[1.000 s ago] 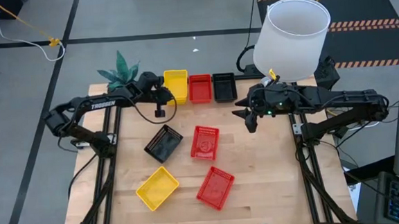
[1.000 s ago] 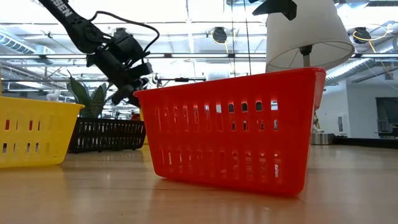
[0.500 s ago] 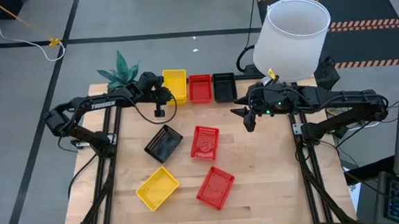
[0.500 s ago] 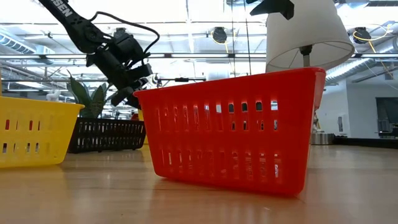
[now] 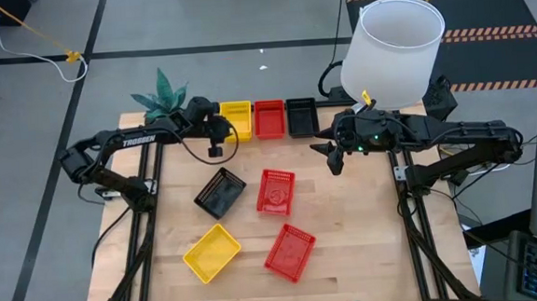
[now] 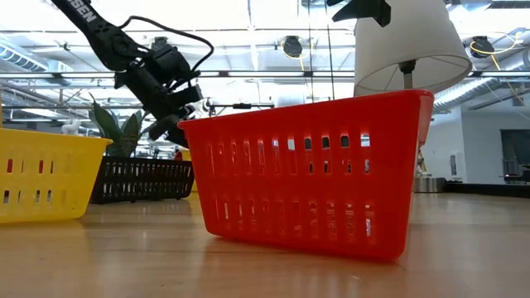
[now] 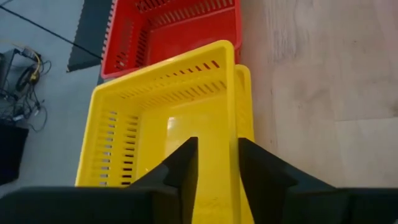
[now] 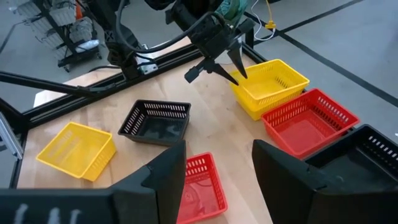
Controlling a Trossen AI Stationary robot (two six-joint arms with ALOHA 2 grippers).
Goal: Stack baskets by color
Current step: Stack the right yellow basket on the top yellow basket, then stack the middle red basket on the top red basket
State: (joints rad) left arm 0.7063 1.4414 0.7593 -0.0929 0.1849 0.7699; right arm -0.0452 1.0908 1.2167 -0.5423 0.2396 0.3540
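Note:
Along the table's far edge stand a yellow basket (image 5: pixel 237 118), a red basket (image 5: pixel 268 118) and a black basket (image 5: pixel 301 116) side by side. The left wrist view shows the yellow basket (image 7: pixel 168 118) nested in a second yellow one, whose rim (image 7: pixel 247 99) juts out beside it. My left gripper (image 7: pixel 217 146) is open, slanting down from the table's left, one finger inside the top basket's wall and one outside. My right gripper (image 5: pixel 333 161) hangs open and bare above the table's right part. Loose on the table lie a black (image 5: pixel 221 192), a red (image 5: pixel 275 190), a yellow (image 5: pixel 211 252) and another red basket (image 5: pixel 290 252). My left gripper's fingers stand on either side of the top yellow basket's side wall (image 7: pixel 233 134), near its corner. A gap shows between the inner finger (image 7: pixel 186 168) and the wall. Whether the outer finger (image 7: pixel 261 174) touches the wall, I cannot tell. The basket rests in the one beneath.
A white lampshade (image 5: pixel 393 49) rises at the far right corner, right behind my right arm. A green plant (image 5: pixel 160 94) stands at the far left corner beside my left arm. Bare wood lies along the table's right side and near edge.
My left gripper has opened and let go of the yellow basket without shifting place. The basket, held a little raised over the far row before, has dropped and now sits lower and level in the yellow one beneath.

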